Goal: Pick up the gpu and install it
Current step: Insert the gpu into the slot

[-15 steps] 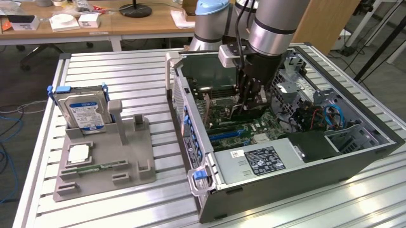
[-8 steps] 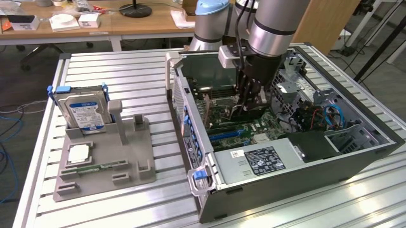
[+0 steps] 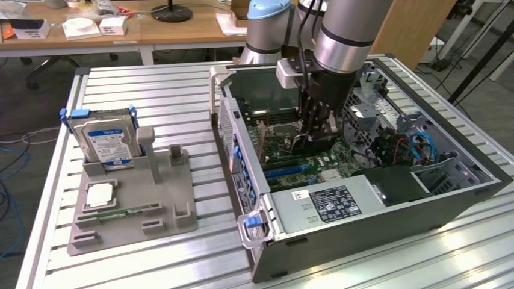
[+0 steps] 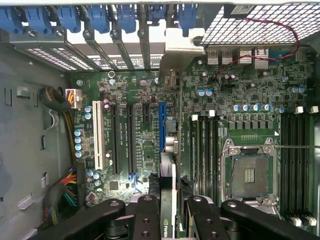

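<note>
Here, at the far left of the exterior view, a blue-labelled hard drive (image 3: 102,140) stands upright in a grey fixture tray (image 3: 132,205) that rests on the slatted metal table (image 3: 161,96). A processor chip (image 3: 99,195) and a narrow green memory stick (image 3: 129,212) lie flat in the tray's lower pockets, and its upright slots just right of the drive are empty.

Moving to the centre of the frame, the open computer case (image 3: 353,180) lies on its side with the motherboard (image 3: 321,159) exposed. The arm reaches down into it from the upper middle — its gripper (image 3: 315,137) is low over the board, letting go of the gpu (image 3: 309,135), which stands on edge.

In the wrist view the black fingers (image 4: 145,217) sit at the lower centre of the frame, opening on either side of the gpu (image 4: 168,200), seen edge-on with its silver end bracket (image 4: 182,47) reaching the rear slot openings at the upper centre. The card lines up over the blue expansion slot (image 4: 161,127) — whether it is fully seated cannot be told. To the right lie the memory slots (image 4: 204,150) and the bare processor socket (image 4: 248,175).
</note>
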